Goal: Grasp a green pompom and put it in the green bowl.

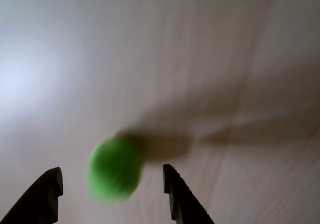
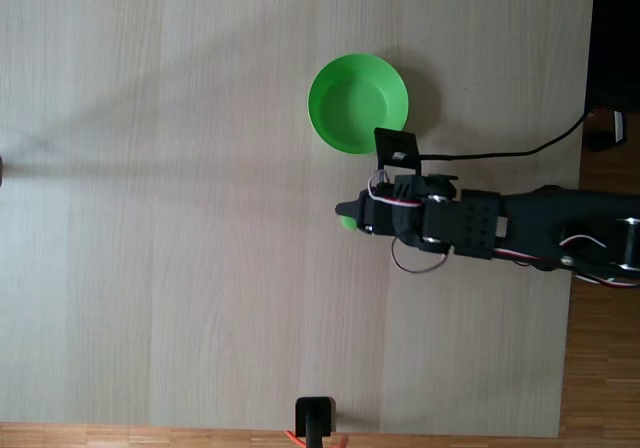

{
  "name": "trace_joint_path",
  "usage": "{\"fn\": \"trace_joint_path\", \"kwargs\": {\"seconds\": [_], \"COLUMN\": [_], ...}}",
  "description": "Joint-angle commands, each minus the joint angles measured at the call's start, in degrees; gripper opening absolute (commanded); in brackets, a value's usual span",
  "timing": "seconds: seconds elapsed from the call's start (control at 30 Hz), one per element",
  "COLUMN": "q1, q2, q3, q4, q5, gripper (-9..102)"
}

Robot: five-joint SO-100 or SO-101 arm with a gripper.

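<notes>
1. Pale wood-grain table (image 2: 180, 218) carries everything; darker floor boards show along the bottom and right of the fixed view.
2. Bowl (image 2: 357, 103) sits toward the table's top edge, right of centre in the fixed view, and looks empty.
3. Arm (image 2: 500, 230) reaches in from the right edge, its gripper (image 2: 345, 215) just below the bowl in that view.
4. Pompom (image 1: 114, 169) lies on the table between the two fingers in the wrist view, closer to the right one; the fixed view shows only a green sliver of it at the gripper tip.
5. Gripper stands open, fingers apart, touching nothing.
6. Judgement: the pompom is already bracketed, so closing should catch it.
</notes>
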Motion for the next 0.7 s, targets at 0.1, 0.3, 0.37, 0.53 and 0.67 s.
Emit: {"fn": "trace_joint_path", "kwargs": {"seconds": [0.1, 0.3, 0.37, 0.53, 0.67], "q1": [0.18, -0.09, -0.97, -2.64, -2.90], "q2": [-1.14, -1.85, -1.85, -1.67, -1.76], "q3": [-1.41, -1.41, -1.41, -1.49, -1.49], "q4": [-0.18, -0.18, -0.18, -0.26, -0.26], "q5": [-0.62, -0.70, -0.70, -0.70, -0.70], "gripper": [24, 24, 24, 24, 24]}}
